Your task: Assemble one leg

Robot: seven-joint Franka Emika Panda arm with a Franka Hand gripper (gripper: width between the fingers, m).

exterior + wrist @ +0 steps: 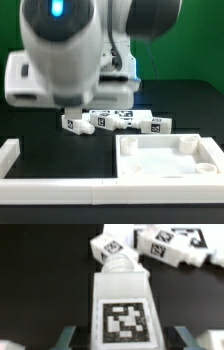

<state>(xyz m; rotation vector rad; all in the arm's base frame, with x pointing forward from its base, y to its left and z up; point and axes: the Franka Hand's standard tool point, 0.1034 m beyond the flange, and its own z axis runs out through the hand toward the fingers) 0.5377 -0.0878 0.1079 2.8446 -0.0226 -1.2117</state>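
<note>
In the wrist view a white leg (122, 291) with a black-and-white tag lies lengthwise between my fingers, its screw end pointing away. My gripper (126, 339) is closed on the leg, holding it above the surface. In the exterior view the gripper (72, 110) holds the leftmost leg (72, 124) of a row of legs, and the arm hides its fingers. More legs (128, 122) lie to that view's right; two of them show in the wrist view (165, 243).
The large white square panel (170, 172) with a raised rim lies at the exterior view's front right. The long white L-shaped rail (10, 155) runs along the left and front.
</note>
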